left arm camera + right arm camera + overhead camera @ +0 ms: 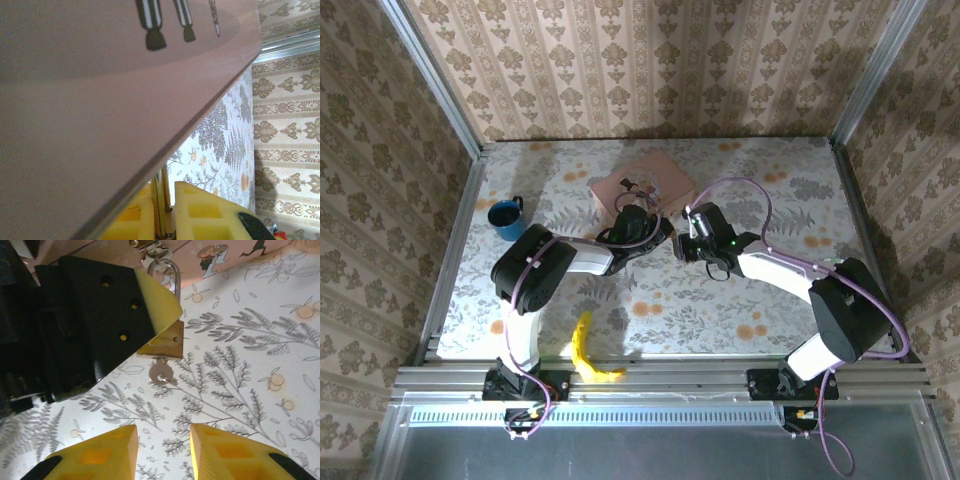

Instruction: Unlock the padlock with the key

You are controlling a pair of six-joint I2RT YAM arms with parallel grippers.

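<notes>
Left claw (167,214) is clamped on the padlock (164,343), steadying it at the pink box (100,100). Right claw (162,450) stands apart and empty. The key (161,374) sits in the padlock directly ahead of it, evidently awaiting a turning grip.

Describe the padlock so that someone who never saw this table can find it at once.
Find the pink box at the far middle of the table. On its near side, the left gripper pinches the padlock. It is the small brass block with a steel loop on top and a silver key in it.
</notes>
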